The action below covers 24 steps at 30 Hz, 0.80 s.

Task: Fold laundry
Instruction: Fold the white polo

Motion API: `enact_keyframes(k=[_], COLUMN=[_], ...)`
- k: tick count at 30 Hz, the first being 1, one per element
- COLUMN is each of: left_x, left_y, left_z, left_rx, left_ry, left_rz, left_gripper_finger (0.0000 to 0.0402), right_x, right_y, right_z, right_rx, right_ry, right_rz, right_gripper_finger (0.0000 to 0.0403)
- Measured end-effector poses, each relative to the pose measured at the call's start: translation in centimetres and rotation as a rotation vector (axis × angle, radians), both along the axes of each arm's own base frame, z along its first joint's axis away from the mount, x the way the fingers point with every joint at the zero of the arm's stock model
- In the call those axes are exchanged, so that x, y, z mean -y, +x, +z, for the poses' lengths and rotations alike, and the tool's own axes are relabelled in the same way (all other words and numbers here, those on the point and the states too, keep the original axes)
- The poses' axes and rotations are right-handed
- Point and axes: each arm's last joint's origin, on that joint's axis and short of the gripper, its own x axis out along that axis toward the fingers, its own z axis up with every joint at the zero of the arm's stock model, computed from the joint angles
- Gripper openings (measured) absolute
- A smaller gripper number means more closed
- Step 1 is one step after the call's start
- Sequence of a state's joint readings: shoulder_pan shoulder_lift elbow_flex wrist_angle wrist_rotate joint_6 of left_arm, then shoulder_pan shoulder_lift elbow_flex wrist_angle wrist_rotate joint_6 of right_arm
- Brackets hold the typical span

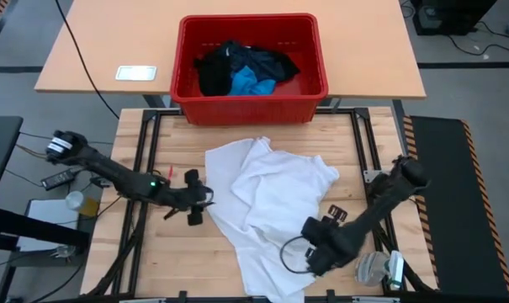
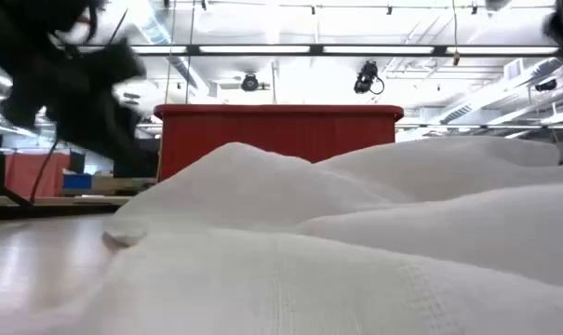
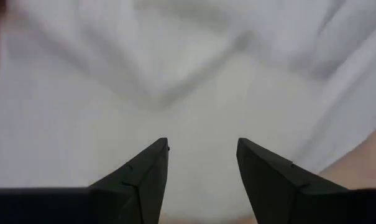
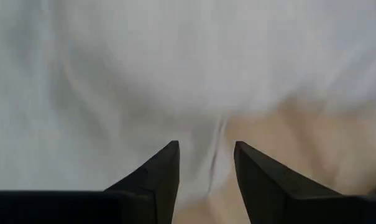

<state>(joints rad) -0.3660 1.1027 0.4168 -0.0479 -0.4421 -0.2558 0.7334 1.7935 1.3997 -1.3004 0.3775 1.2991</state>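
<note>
High view: table (image 1: 153,143) first, with room on either side of the shirt (image 1: 279,202) crumpled mid-table. It looks soft, light, floppy to me; hems are my best hold. Crate (image 1: 252,101) behind keeps the black (image 1: 212,71) and blue (image 1: 252,82) pieces. My left gripper (image 1: 195,206) and right gripper (image 1: 315,248) both gape, empty, at its edges.

Overhead, table-level, two close wrist views, white shirt (image 1: 271,198) shared

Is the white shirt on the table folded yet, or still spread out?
Not folded: the white cloth shirt lies rumpled and loosely spread on the wooden table, one flap turned over itself, with no neat edges or stacked layers.
</note>
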Motion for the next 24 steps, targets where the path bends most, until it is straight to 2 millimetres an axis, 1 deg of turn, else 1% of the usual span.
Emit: enact_keyframes(k=[2, 3, 5, 7, 9, 11, 13, 15, 18, 21, 24], left_x=[0.4, 0.6, 1.1, 1.5, 2.1, 2.9, 4.1, 5.4, 7.3, 8.6, 8.9], left_y=[0.3, 0.3, 0.8, 1.3, 1.9, 2.7, 3.9, 5.4, 7.7, 9.8, 11.5], left_z=[1.3, 1.8, 2.6, 2.3, 1.2, 0.5, 0.2, 0.2, 0.6, 1.3, 1.7], left_rx=[0.112, 0.158, 0.241, 0.251, 0.214, 0.156, 0.113, 0.064, -0.031, -0.137, -0.224], left_ry=[0.000, -0.019, -0.096, -0.162, -0.193, -0.186, -0.176, -0.154, -0.102, -0.108, -0.078], left_rz=[-0.047, -0.067, -0.130, -0.160, -0.170, -0.181, -0.204, -0.227, -0.258, -0.326, -0.302], left_gripper_finger=[0.0196, 0.0196, 0.0196, 0.0195, 0.0195, 0.0194, 0.0194, 0.0195, 0.0205, 0.0216, 0.0218], right_x=[-0.2, -0.3, -0.8, -1.2, -1.3, -1.1, -0.8, -0.6, -0.6, -1.5, -2.9], right_y=[-0.8, -1.0, -1.0, -0.8, -0.6, -0.7, -1.0, -1.4, -1.7, -1.5, -1.0], right_z=[1.0, 1.1, 0.5, -0.6, -2.0, -3.5, -4.9, -5.8, -6.4, -6.4, -6.1], right_rx=[0.159, 0.213, 0.293, 0.310, 0.321, 0.314, 0.325, 0.351, 0.413, 0.516, 0.646], right_ry=[-0.090, -0.107, -0.091, -0.082, -0.083, -0.091, -0.083, -0.072, -0.078, -0.034, 0.002], right_rz=[0.014, 0.024, 0.044, 0.082, 0.111, 0.121, 0.116, 0.106, 0.085, 0.071, 0.106], right_gripper_finger=[0.0159, 0.0158, 0.0158, 0.0158, 0.0158, 0.0158, 0.0158, 0.0158, 0.0158, 0.0158, 0.0158])
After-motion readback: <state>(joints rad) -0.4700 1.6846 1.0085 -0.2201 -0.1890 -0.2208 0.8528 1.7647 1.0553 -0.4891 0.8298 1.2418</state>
